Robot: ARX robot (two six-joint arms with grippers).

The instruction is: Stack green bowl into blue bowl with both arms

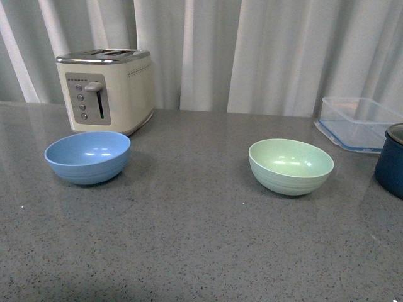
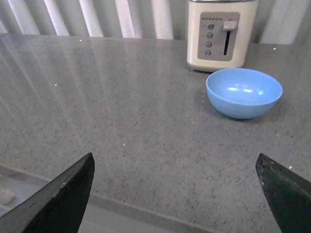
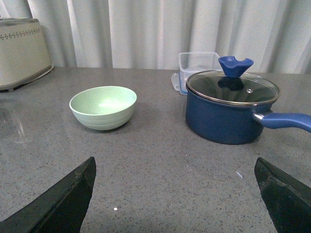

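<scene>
Start step: left gripper (image 2: 175, 194) & right gripper (image 3: 175, 194) both spread wide, empty. Next we prob. take green bowl (image 1: 291, 165) at right, carry it to blue bowl (image 1: 87, 156), left.

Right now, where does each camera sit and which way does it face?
Front view: on the robot's body, facing the blue bowl, green bowl and toaster; no arm shows.
Left wrist view: on the left arm, past the open left hand toward the blue bowl and toaster.
Right wrist view: on the right arm, past the open right hand toward the green bowl and navy pot.
Shared: front and left wrist both show the blue bowl and toaster.
</scene>
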